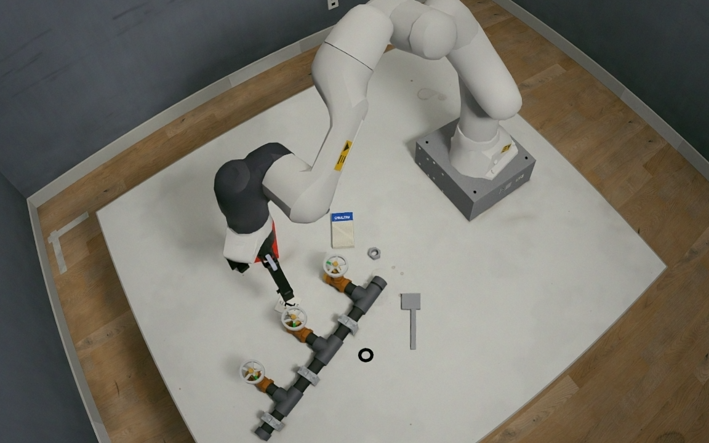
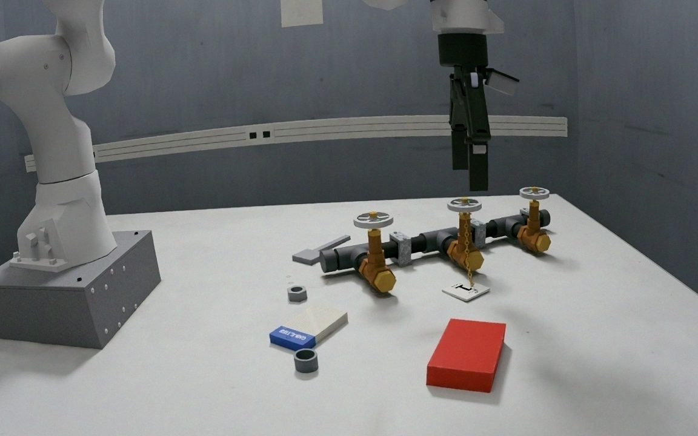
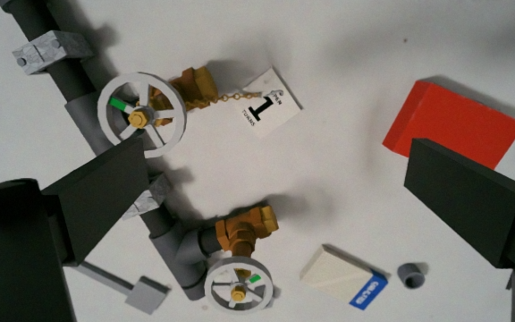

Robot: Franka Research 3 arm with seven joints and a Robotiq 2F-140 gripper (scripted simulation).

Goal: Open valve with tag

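Note:
Three brass valves with white handwheels stand on a dark grey pipe (image 1: 324,341). The middle valve (image 2: 463,204) carries a chain to a white tag (image 2: 465,290) that reads "1 TURNS" in the wrist view (image 3: 268,103). Its handwheel (image 3: 141,115) has a green mark on one spoke. The near valve (image 2: 373,219) and the far valve (image 2: 534,192) carry no tag. My gripper (image 2: 469,162) hangs open and empty, above the middle valve and a little toward the tag side. In the wrist view its fingers stand wide apart, the left one beside the middle handwheel.
A red block (image 2: 467,352) lies in front of the tag. A white and blue box (image 2: 308,325), a grey ring (image 2: 306,360) and a hex nut (image 2: 297,293) lie front left. A grey flat tool (image 1: 411,319) and a black washer (image 1: 365,350) lie behind the pipe.

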